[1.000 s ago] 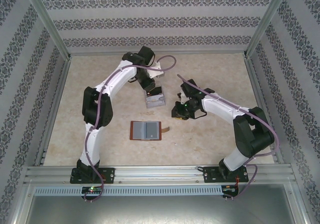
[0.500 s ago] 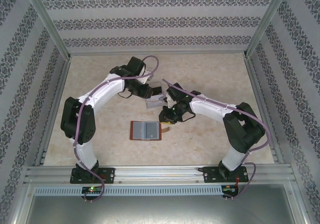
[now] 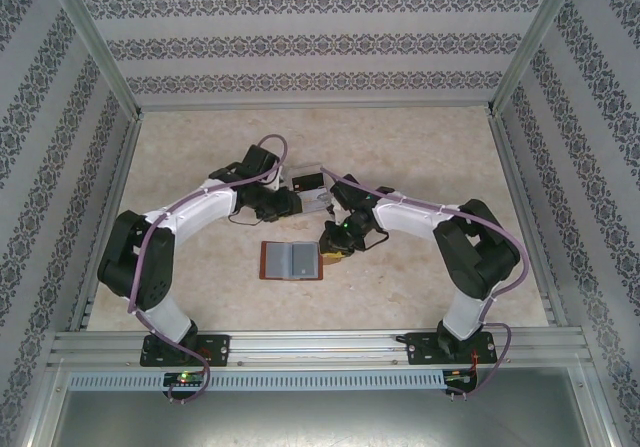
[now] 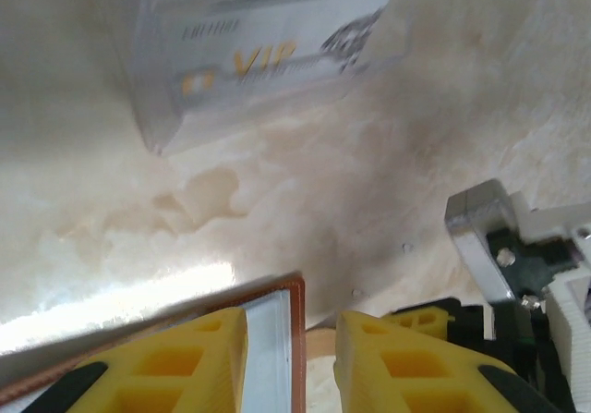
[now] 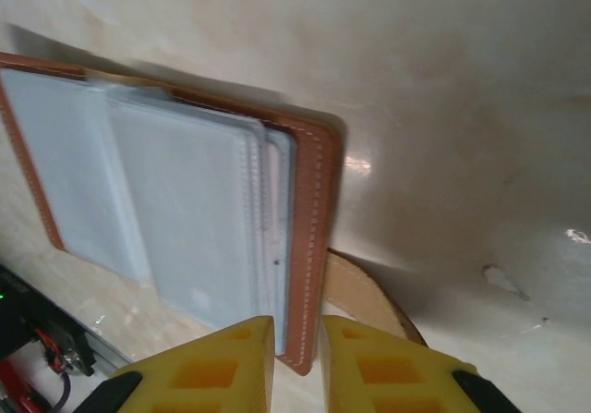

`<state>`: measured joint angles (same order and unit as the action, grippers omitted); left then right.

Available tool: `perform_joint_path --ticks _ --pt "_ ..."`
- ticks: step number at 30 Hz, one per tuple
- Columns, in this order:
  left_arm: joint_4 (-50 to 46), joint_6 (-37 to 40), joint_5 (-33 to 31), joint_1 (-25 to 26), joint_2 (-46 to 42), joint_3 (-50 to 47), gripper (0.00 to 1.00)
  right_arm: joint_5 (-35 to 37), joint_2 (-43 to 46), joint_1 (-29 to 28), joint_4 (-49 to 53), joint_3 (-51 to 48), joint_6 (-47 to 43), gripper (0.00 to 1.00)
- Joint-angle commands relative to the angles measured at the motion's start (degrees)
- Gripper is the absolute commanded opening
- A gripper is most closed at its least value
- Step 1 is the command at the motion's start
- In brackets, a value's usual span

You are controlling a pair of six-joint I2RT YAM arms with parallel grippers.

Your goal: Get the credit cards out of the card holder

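The reddish-brown card holder (image 3: 292, 260) lies open on the table, its grey-blue pockets (image 5: 185, 219) facing up. My right gripper (image 3: 333, 250) is at its right edge, covering the strap tab. In the right wrist view the jaws (image 5: 297, 362) are nearly together, with the stitched leather edge (image 5: 309, 237) between them and the strap (image 5: 369, 293) just beyond. My left gripper (image 3: 297, 207) hovers open by the holder's far right corner (image 4: 277, 330), fingers (image 4: 194, 358) apart. Pale credit cards (image 4: 259, 53), one marked VIP, lie in the clear tray.
The clear plastic tray (image 3: 312, 191) stands just behind the card holder, between the two wrists. Metal frame rails (image 3: 320, 345) run along the near edge and sides, and patterned walls close in the table. The right gripper's body (image 4: 499, 265) is close to my left fingers.
Both arms swung in toward the card holder. The left gripper stayed beside the tray but moved closer to the holder's far corner. The right gripper moved left onto the holder's right edge, covering the strap.
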<state>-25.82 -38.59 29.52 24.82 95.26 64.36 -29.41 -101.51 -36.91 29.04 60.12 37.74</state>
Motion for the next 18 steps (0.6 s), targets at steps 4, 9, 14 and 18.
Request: perform_joint_path --ticks 4,9,14,18 --pt "7.9 -9.7 7.0 2.0 -1.6 -6.3 0.30 2.3 -1.8 0.0 0.6 -1.1 -0.7 0.21" --pt "11.5 -12.6 10.4 4.1 -0.6 -9.0 0.29 2.8 -3.2 0.1 0.3 -1.4 -1.0 0.21" --pt "16.1 -16.1 13.6 5.5 0.9 -11.3 0.28 3.5 -4.0 0.2 0.1 -2.0 -1.0 0.20" --pt "16.0 -16.4 15.9 6.7 2.5 -11.2 0.29 3.3 -4.2 0.2 0.0 -2.2 -1.0 0.19"
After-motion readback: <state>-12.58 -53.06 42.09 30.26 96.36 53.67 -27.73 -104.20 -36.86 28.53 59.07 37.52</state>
